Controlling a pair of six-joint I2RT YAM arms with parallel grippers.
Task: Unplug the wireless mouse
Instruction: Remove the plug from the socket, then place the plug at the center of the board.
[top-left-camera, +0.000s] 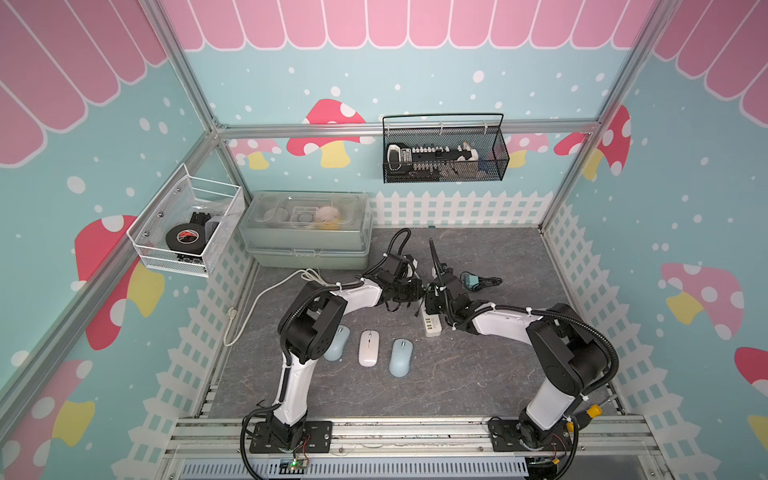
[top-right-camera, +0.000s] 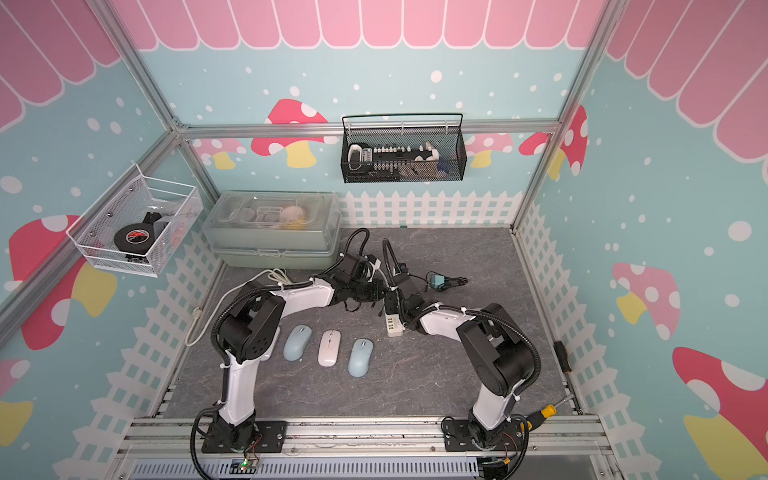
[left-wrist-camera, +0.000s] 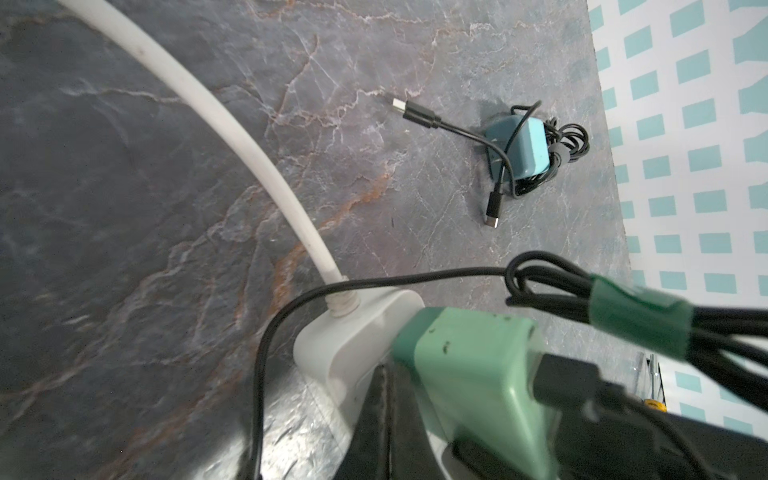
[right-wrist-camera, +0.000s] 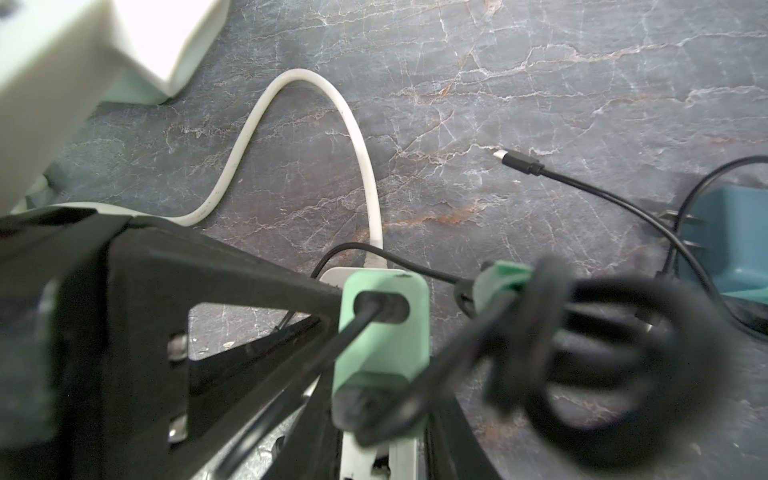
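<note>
Four mice lie side by side: a white one and a blue one (top-left-camera: 337, 343) partly under my left arm, another white one (top-left-camera: 368, 348) and another blue one (top-left-camera: 400, 357). No cable shows at any of them. Behind them lies a white power strip (top-left-camera: 432, 324) with a green charger (right-wrist-camera: 382, 345) plugged into it. A bundled black cable (right-wrist-camera: 602, 332) hangs from the charger. My left gripper (left-wrist-camera: 388, 374) is shut, its tips pressed on the strip (left-wrist-camera: 349, 345) beside the charger (left-wrist-camera: 469, 374). My right gripper (right-wrist-camera: 380, 415) is shut on the charger, one finger against each side.
A teal charger (top-left-camera: 471, 279) with loose black USB cables lies just behind and right of the grippers. The strip's white cord (left-wrist-camera: 232, 124) curves off to the left. A grey storage box (top-left-camera: 307, 232) stands at the back left. Wire baskets (top-left-camera: 444, 153) hang on the walls.
</note>
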